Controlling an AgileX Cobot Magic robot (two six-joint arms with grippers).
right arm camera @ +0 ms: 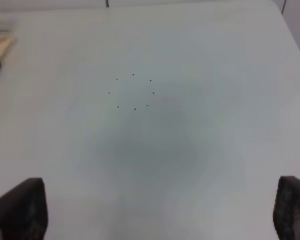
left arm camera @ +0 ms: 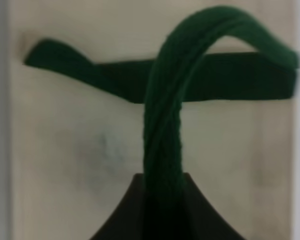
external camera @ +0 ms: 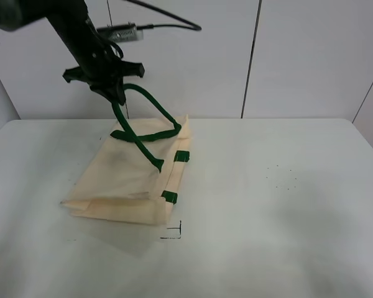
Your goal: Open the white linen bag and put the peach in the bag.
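Cream cloth, the white linen bag (external camera: 127, 180) lies on the table (external camera: 286, 211); above its far edge the left gripper (external camera: 115, 93) pinches a green strap handle (external camera: 152, 108). Left wrist: jaws clamp the strap above the bag. Right wrist: right gripper (right arm camera: 160, 205) spread wide over bare table beside the bag, holding nothing; no peach visible.

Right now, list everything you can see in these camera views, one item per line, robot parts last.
white linen bag: one, cream, lying on the table left of centre, one side lifted.
strap handle: one, dark green; raised and pinched by the left gripper, part of it lying across the bag.
tabs: two, green, on the bag's right edge.
table: one, white, with a ring of small dots and a black corner mark.
peach: none in view.
left gripper: one, black, shut on the raised handle.
right gripper: one, black, open above bare table.
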